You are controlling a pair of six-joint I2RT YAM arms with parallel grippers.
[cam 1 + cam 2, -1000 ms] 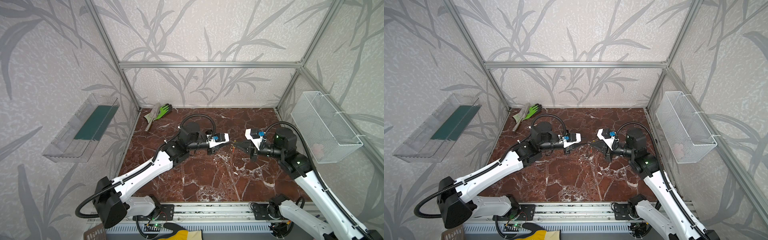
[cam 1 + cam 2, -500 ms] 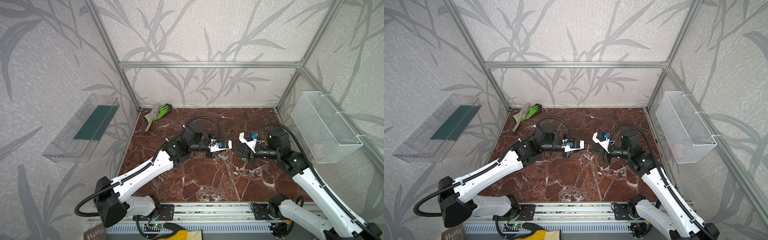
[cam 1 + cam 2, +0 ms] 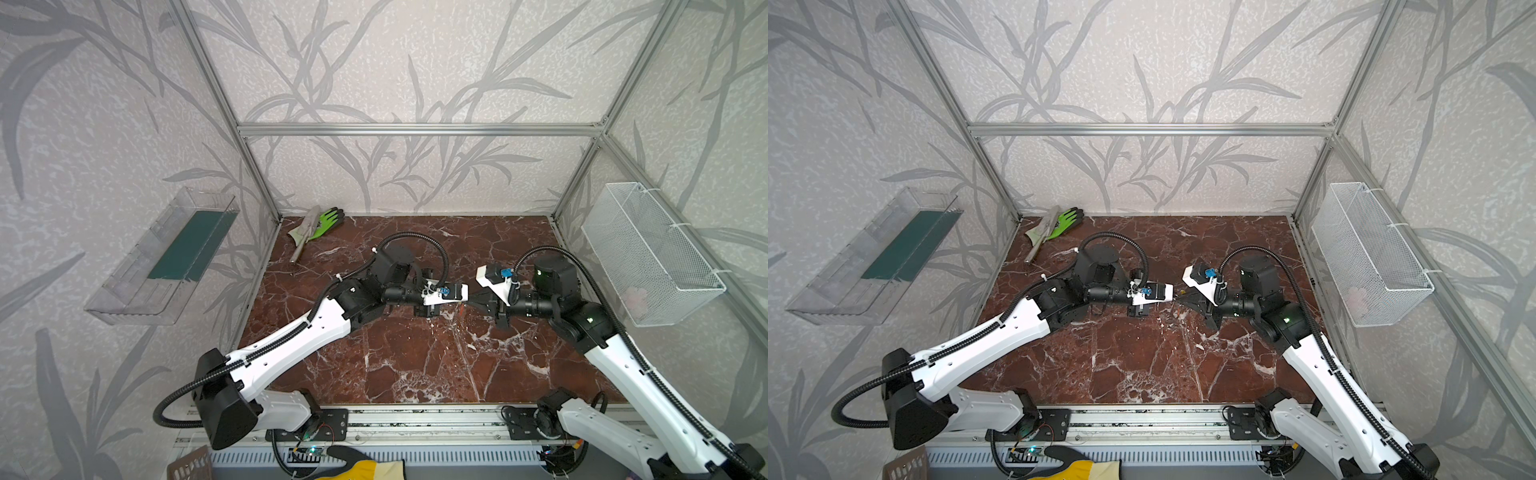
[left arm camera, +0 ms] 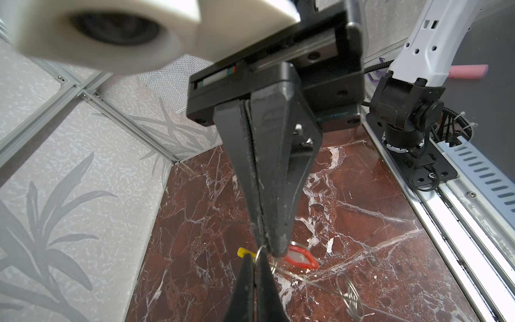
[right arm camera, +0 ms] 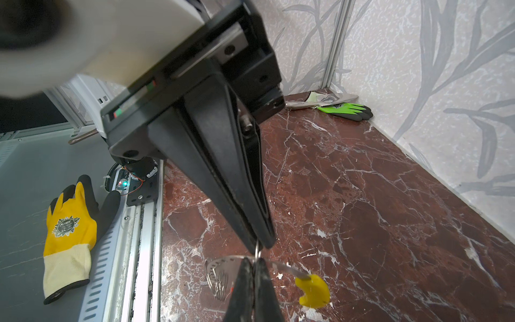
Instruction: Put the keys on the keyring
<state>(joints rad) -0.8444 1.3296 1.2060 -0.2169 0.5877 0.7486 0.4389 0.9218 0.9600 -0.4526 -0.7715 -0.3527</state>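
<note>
left gripper (image 4: 254,259): closed on keyring (image 5: 312,291) wire, reaching in from 9 o'clock
right gripper (image 5: 253,260): closed on same wire, from 3 o'clock, mid-tabletop (image 3: 415,365)
red key (image 4: 299,258): just beside the tips; whether threaded cannot be told
advice: wire should be parted gently, not twisted

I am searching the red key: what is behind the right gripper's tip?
Behind the right gripper a red-orange key head shows; its metal blade cannot be seen, perhaps covered by the fingers.

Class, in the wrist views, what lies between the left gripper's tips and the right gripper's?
A short stretch of thin wire ring, pinched by left gripper and right gripper alike; both wrist views show it.
</note>
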